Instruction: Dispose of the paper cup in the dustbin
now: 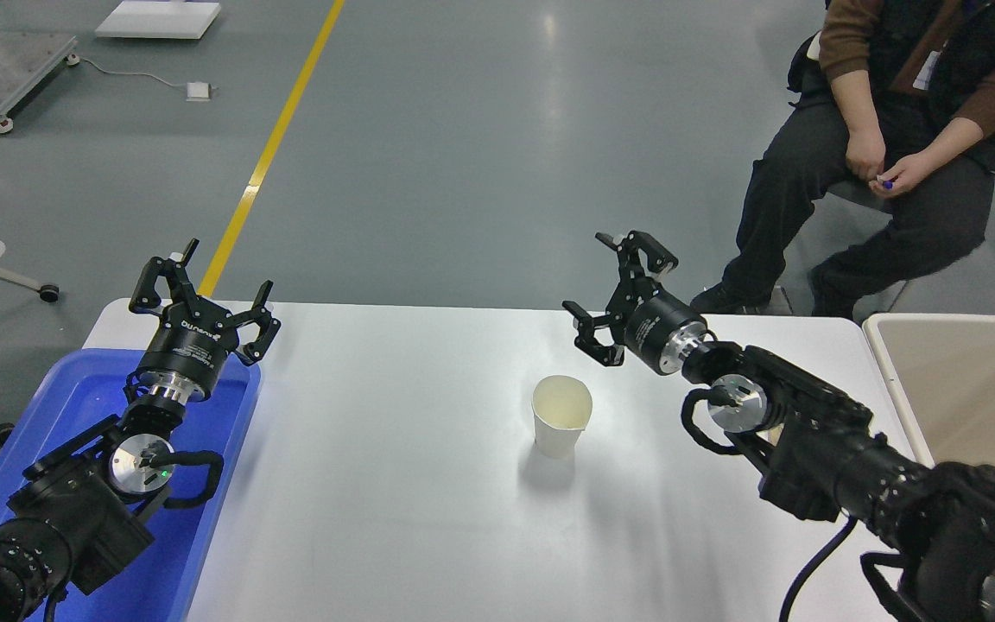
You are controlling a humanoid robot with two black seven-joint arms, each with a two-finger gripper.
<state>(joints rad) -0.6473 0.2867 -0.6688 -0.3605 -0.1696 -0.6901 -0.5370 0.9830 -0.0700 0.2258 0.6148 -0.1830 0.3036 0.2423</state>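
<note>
White table, grey floor behind. paper cup upright at frame centre, untouched. right gripper spread wide, empty, just upper right of cup — descend, straddle wall, squeeze lightly. dustbin right edge. left gripper parked lower left, spread.

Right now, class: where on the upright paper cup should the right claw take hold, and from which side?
Grip the paper cup across its upper wall, just below the rolled rim, coming from its far right, where the open right claw hovers. It stands upright, open mouth up, with free table all round. A gentle squeeze seems wise, since thin paper probably buckles.
</note>
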